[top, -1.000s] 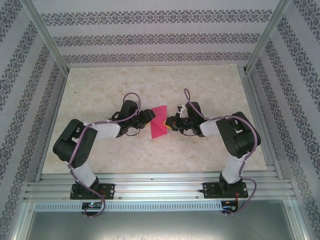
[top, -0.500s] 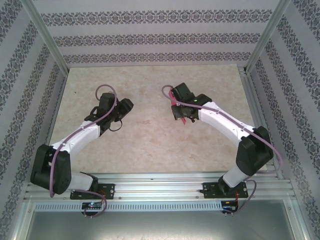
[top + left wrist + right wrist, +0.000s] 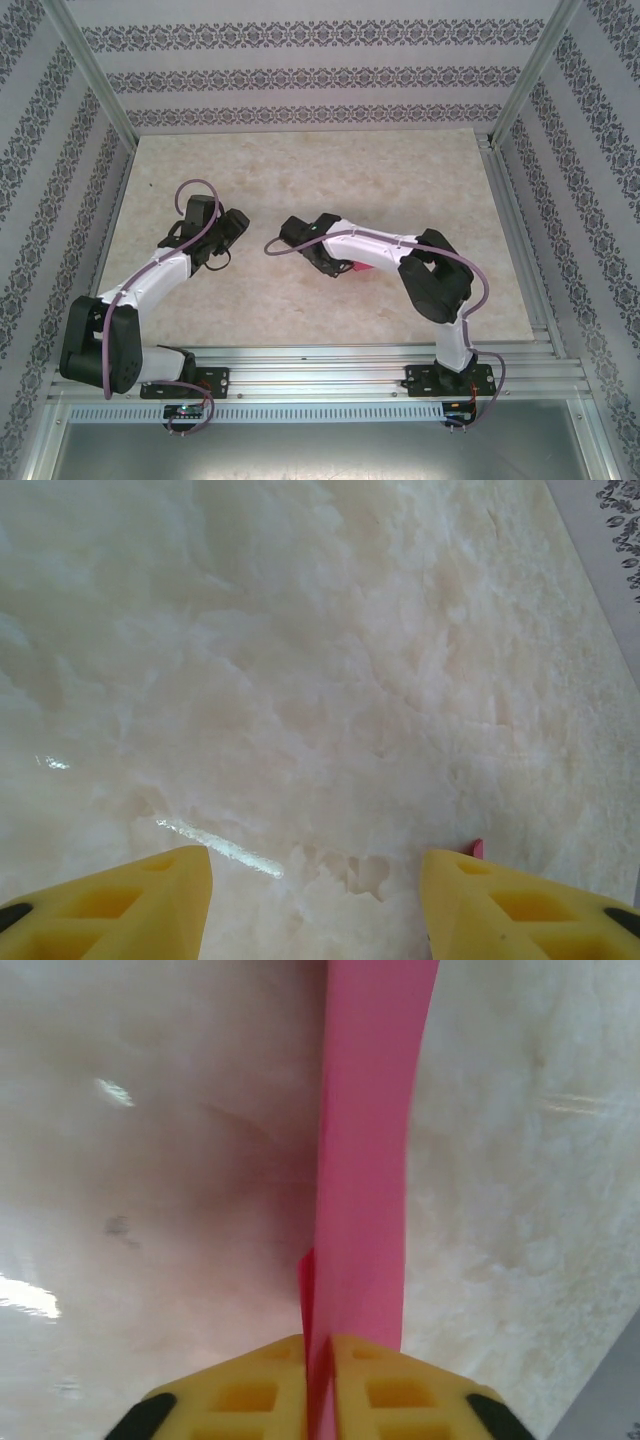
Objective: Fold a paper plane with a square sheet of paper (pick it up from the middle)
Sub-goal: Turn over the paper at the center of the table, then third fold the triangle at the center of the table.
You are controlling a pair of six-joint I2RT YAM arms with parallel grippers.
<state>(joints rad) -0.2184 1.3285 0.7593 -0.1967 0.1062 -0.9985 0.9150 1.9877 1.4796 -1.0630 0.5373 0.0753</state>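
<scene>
The paper plane [image 3: 365, 1160] is a narrow folded strip of magenta-pink paper running straight out from my right gripper [image 3: 318, 1345], low over the marble table. The yellow fingers [image 3: 250, 1385] are shut on its near end. From above, the right gripper [image 3: 340, 266] sits near the table's middle, and a bit of the pink plane [image 3: 358, 270] shows beside it. My left gripper [image 3: 235, 225] is off to the left, apart from the paper. Seen from its wrist, the left gripper [image 3: 315, 865] is open with bare table between its fingers, and a pink paper tip [image 3: 477, 848] peeks past the right finger.
The beige marble tabletop [image 3: 300, 160] stretches back to patterned walls. Aluminium frame posts [image 3: 90, 75] stand at the corners, and a rail [image 3: 320, 375] runs along the near edge by the arm bases.
Both grippers were at the pink paper in the middle. The left arm has drawn away to the left, open. The right arm swung the paper back, then brought it down near the centre.
</scene>
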